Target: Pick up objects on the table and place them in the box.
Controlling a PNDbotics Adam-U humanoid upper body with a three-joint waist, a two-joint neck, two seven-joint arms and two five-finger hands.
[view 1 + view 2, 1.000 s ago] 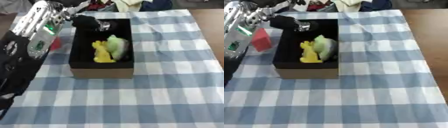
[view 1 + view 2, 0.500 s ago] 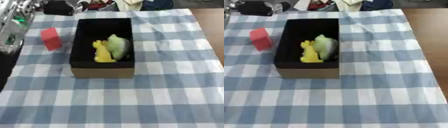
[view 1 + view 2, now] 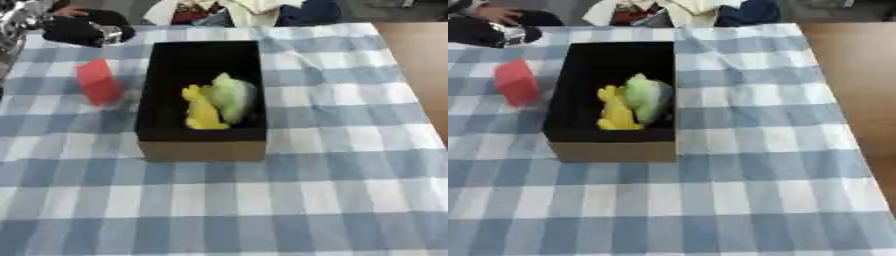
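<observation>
Beside the box [image 3: 201, 145], on its left, a red block [image 3: 98, 82] sits on the checked tabletop [image 3: 350, 190]. Your left hand [image 3: 86, 29] sits at the far-left corner, beyond the block and nearer to it; whether its fingers are curled cannot be told. Your right hand is out of view.

Blue-and-white checked tablecloth [image 3: 332, 165]; heap of cloth items [image 3: 254, 10] beyond its far edge.
</observation>
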